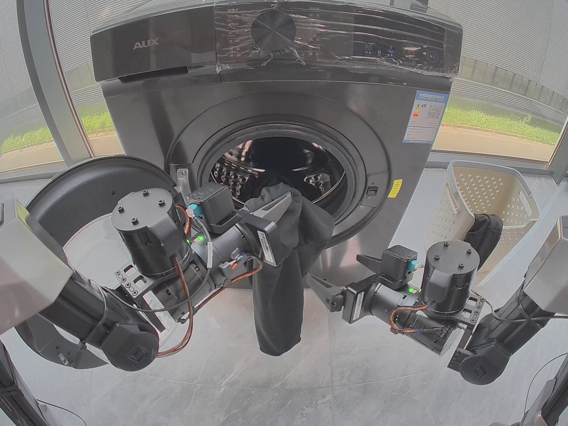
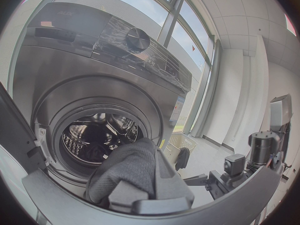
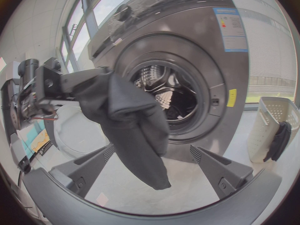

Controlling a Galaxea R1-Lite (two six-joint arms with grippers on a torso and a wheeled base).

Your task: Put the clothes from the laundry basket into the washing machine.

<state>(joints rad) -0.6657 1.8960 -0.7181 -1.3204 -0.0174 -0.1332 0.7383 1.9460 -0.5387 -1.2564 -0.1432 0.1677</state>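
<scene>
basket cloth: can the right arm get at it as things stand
Probably yes. The right gripper is open and empty, and the cloth hangs over the basket rim close by, nothing between. Its fingers point away, so the arm would have to turn.

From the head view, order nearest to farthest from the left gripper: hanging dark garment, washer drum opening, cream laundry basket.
1. Dark cloth garment: clamped in the left gripper.
2. Round drum opening: just behind it.
3. Cream perforated plastic laundry basket: far right, on floor.
</scene>
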